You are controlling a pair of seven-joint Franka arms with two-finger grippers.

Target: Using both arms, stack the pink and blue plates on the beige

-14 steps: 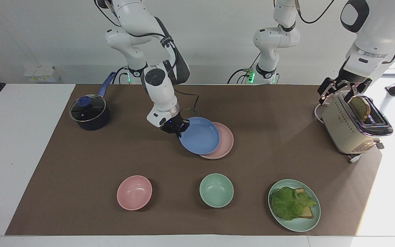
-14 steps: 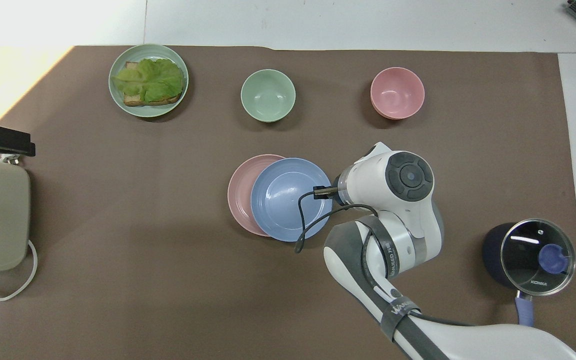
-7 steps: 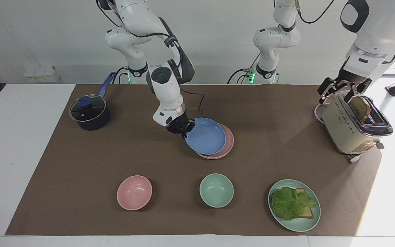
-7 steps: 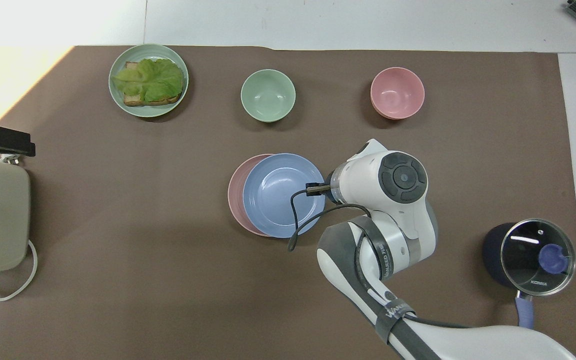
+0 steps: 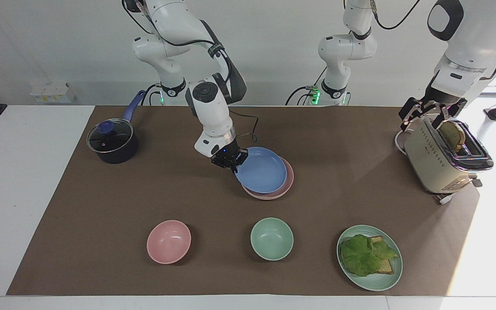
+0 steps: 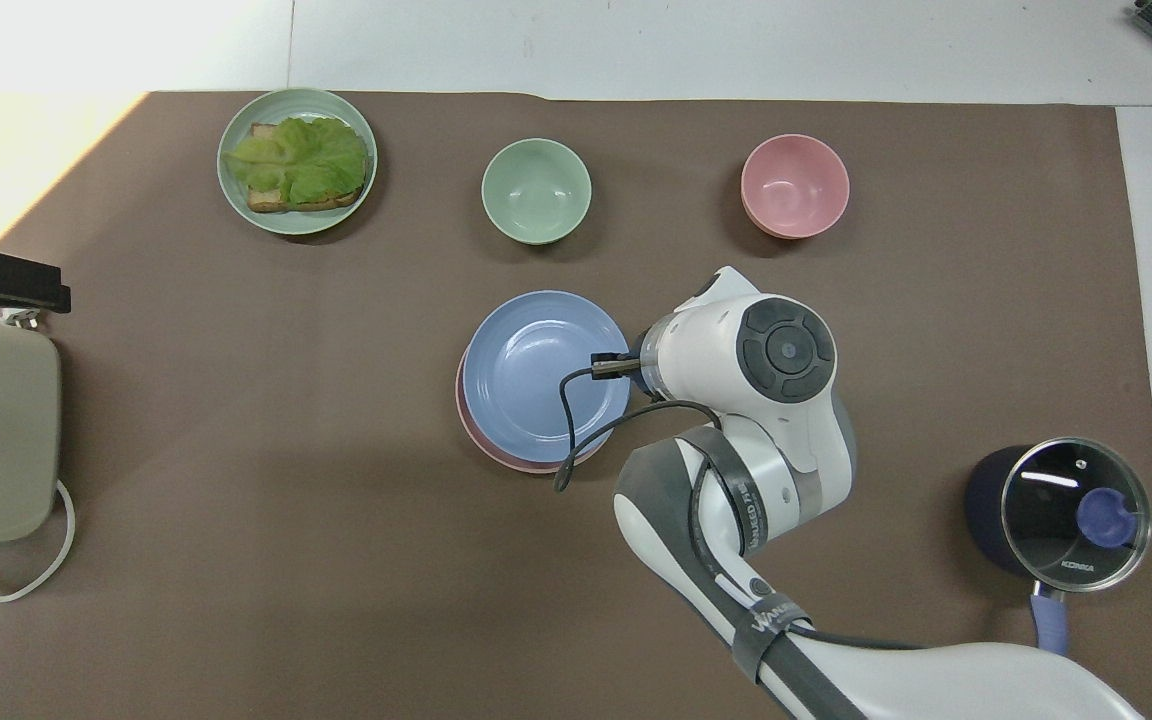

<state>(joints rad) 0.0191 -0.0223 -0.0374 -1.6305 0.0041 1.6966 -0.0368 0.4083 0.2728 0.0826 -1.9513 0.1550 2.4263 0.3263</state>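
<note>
- Now the right end effector [image 5: 230,162] is clamped on the rim of the blue plate [image 5: 261,170], at the edge of that plate toward the right arm's end of the surface [image 5: 101,206].
- From the facing view the blue plate hangs tilted over the pink plate [image 5: 286,184], its gripped side raised; whether its lower edge touches the pink plate I cannot tell.
- From overhead the blue plate [image 6: 544,364] covers nearly all of the pink plate [image 6: 496,452], of which only a thin crescent shows on the side nearer the robots.
- Both plates sit around the middle of the surface, well apart from every edge.
- No part of the beige plate can be made out under the pink one in either view.
- At the left arm's end of the surface, the left end effector [image 5: 429,113] hangs with its jaws spread just over the toaster [image 5: 433,161], beside a slice of bread [image 5: 453,134] standing in the slot; it holds nothing.
- Along the edge farthest from the robots stand a pink bowl [image 5: 168,241], a green bowl [image 5: 271,238] and a green plate [image 5: 379,282] with lettuce [image 5: 363,254] on toast.
- Near the corner by the right arm's base sits a dark pot [image 5: 112,144] with a glass lid and blue handle.
</note>
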